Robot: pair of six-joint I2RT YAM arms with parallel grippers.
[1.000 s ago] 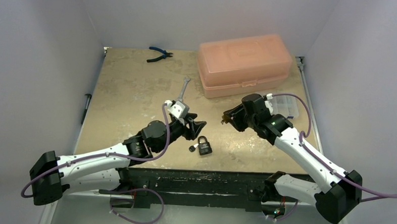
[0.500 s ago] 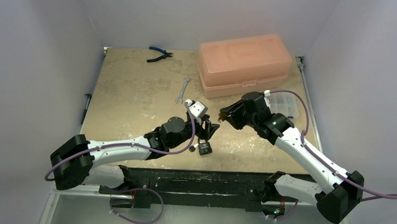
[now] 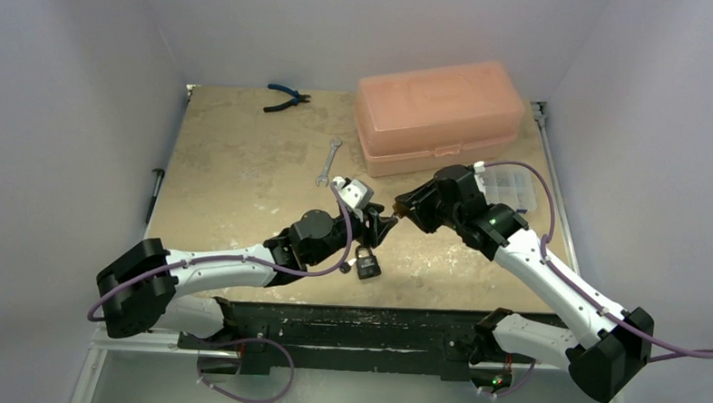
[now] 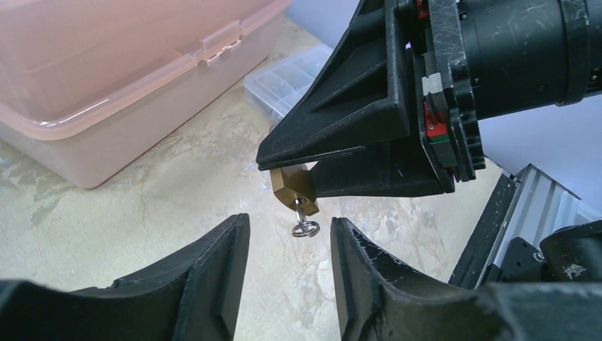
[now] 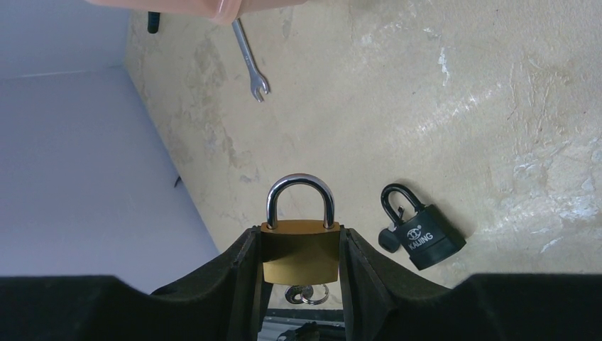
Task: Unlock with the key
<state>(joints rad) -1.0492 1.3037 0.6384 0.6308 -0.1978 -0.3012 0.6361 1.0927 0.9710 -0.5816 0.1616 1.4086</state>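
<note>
Brings the left hand (image 3: 381,228) in just left of the brass padlock (image 5: 300,252), about half open, with the inserted key (image 4: 301,210) at the mouth of the gap, seemingly untouched. Suggests gripping and turning the key comes next. Pinches the brass padlock by its body in the right hand (image 3: 405,210), off the surface (image 3: 246,160). Against a second ago: far nearer the brass padlock on the left, hardly different on the right.
</note>
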